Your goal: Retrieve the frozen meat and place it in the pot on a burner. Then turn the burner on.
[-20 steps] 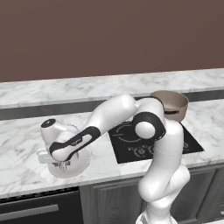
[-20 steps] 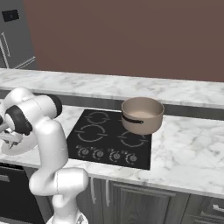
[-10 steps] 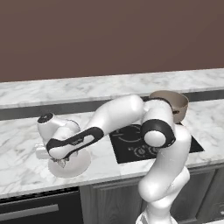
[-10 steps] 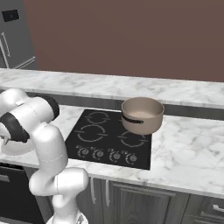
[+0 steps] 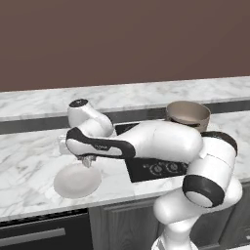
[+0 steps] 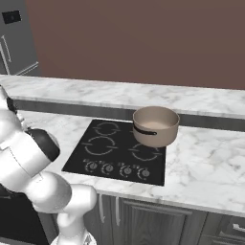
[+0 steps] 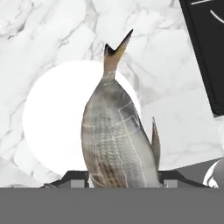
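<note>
Now the white arm with dark joints reaches far to its left over the grey-veined white marble counter [image 5: 29, 161]. Its two-finger gripper [image 5: 88, 158] hangs above the round white shallow dish [image 5: 77, 180], near the dish's back edge. In the hand view the frozen meat [image 7: 116, 140], a small elongated grey-brown and whitish lump with a fish shape and a pointed tail, stands between the two dark finger tips, and the jaws are clamped on its lower part. The tail points away from the hand, and behind the lump lies the white dish [image 7: 52, 127] on the marble. In the left base view the lump [image 5: 87, 160] shows just as a small grey piece under the hand, raised clear of the dish.

The round deep tan-brown pot [image 6: 155, 126] with a pale beige inside and a dark band high on its wall stands on the flat black glass cooktop [image 6: 91, 155], on the back right burner. The front left burner [image 6: 102, 146], a round zone drawn in thin white curved lines, is bare. Along the front edge of the glass sit four small round control dials [image 6: 115, 168]. The meat is well apart from the pot, to the left of the cooktop.
</note>
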You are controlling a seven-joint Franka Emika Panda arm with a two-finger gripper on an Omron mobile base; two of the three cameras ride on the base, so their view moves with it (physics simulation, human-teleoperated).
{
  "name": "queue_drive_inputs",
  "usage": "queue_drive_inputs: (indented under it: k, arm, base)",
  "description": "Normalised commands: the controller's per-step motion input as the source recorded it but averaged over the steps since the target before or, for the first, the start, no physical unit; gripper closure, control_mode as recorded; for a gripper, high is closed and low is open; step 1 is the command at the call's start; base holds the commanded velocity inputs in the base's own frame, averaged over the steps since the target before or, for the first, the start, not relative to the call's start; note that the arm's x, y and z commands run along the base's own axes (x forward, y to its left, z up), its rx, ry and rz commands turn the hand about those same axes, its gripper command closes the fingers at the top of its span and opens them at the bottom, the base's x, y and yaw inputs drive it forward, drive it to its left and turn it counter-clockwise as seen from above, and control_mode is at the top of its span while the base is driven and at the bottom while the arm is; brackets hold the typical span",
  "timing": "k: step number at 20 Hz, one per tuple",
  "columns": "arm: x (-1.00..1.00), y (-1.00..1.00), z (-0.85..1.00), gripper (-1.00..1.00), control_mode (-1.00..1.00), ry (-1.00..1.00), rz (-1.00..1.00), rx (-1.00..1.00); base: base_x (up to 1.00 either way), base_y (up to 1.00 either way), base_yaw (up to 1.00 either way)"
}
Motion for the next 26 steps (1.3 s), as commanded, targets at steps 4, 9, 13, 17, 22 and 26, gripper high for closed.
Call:
queue_drive_inputs:
  k: [4,9,13,17,22,26]
  arm:
    - [0.17,-1.00,0.63,1.00,-1.00,0.00,-0.07,0.07]
    - [0.27,-1.00,0.61,1.00,-1.00,0.00,-0.03,0.02]
    - [0.38,-1.00,0.64,1.00,-1.00,0.03,-0.01,0.00]
    - [0.71,-1.00,0.57,1.00,-1.00,0.08,0.00,0.00]
    - [0.87,-1.00,0.46,1.00,-1.00,0.14,0.00,-0.05]
    - [0.71,-1.00,0.34,1.00,-1.00,0.17,-0.02,-0.11]
  base:
    - [0.00,0.00,0.00]
    - [0.00,0.00,0.00]
    - [0.00,0.00,0.00]
    - [0.00,0.00,0.00]
    - [0.00,0.00,0.00]
    - [0.00,0.00,0.00]
